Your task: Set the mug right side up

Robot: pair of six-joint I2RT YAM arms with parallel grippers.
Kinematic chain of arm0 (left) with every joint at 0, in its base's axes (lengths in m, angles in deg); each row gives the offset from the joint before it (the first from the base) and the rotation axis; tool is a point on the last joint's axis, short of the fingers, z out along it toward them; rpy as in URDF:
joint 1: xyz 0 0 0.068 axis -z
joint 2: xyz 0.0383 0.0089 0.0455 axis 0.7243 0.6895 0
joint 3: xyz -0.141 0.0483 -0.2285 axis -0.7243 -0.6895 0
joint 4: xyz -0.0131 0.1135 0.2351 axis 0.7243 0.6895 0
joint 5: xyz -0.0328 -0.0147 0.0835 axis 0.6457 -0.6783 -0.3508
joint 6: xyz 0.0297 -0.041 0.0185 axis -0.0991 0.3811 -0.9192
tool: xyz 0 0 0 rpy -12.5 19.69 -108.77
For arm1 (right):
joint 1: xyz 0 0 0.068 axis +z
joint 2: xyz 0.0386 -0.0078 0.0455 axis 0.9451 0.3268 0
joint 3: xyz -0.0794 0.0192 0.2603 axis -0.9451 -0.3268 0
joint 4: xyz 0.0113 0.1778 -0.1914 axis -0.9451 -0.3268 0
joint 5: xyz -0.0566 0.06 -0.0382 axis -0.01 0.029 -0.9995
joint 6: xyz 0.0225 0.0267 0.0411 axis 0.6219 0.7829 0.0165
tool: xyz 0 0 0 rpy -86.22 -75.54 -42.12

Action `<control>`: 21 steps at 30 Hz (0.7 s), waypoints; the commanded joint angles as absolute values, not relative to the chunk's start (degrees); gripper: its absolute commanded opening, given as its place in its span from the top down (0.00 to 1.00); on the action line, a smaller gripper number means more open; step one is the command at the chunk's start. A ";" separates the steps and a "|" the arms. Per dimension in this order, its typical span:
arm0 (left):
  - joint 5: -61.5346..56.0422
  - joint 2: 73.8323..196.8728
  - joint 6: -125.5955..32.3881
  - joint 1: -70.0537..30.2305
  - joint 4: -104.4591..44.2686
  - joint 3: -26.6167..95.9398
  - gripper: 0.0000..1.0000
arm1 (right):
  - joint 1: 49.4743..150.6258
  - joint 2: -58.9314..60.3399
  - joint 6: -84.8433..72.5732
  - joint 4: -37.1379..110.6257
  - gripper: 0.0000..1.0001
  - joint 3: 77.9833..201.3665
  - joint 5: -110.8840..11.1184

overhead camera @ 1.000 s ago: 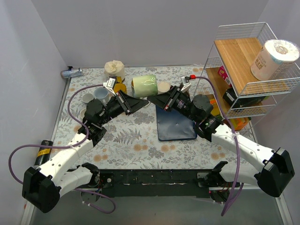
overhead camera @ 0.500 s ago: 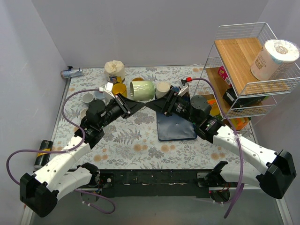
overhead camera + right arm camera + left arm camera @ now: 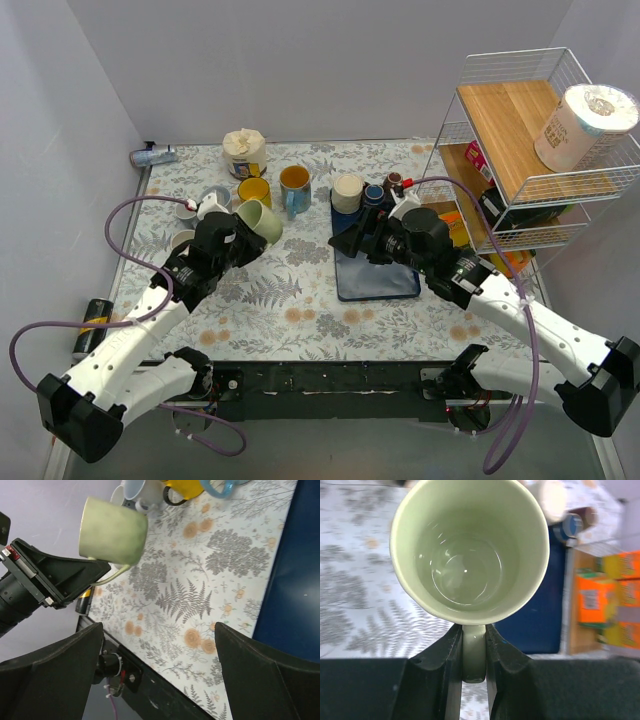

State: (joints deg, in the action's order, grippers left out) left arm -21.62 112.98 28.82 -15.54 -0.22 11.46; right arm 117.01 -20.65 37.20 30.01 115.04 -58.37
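Swinging mug [image 3: 259,221] left; R jaws opened.

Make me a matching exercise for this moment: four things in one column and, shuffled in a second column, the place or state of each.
Things
1. green mug
2. right pincer
3. paper roll
4. blue mat

Places and states
a. on top of the rack
b. open, holding nothing
c. gripped by its handle in the left pincer
d. flat on the table

Pairs: 1-c, 2-b, 3-a, 4-d
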 commanded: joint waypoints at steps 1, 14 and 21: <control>-34.99 113.99 24.52 -15.74 7.33 13.65 1.00 | 116.45 -24.12 31.09 24.34 0.02 118.18 -65.69; -45.11 119.62 22.15 -15.74 7.08 9.17 1.00 | 115.84 -26.68 29.59 23.81 0.01 116.86 -68.07; -46.87 122.79 19.08 -16.09 2.52 5.83 1.00 | 115.84 -27.46 29.24 22.93 0.01 116.78 -67.89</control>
State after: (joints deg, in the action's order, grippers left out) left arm -41.81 122.58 21.85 -15.60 8.87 6.70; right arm 116.31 -25.59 30.03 23.27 115.28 -66.36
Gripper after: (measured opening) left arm 0.178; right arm 0.984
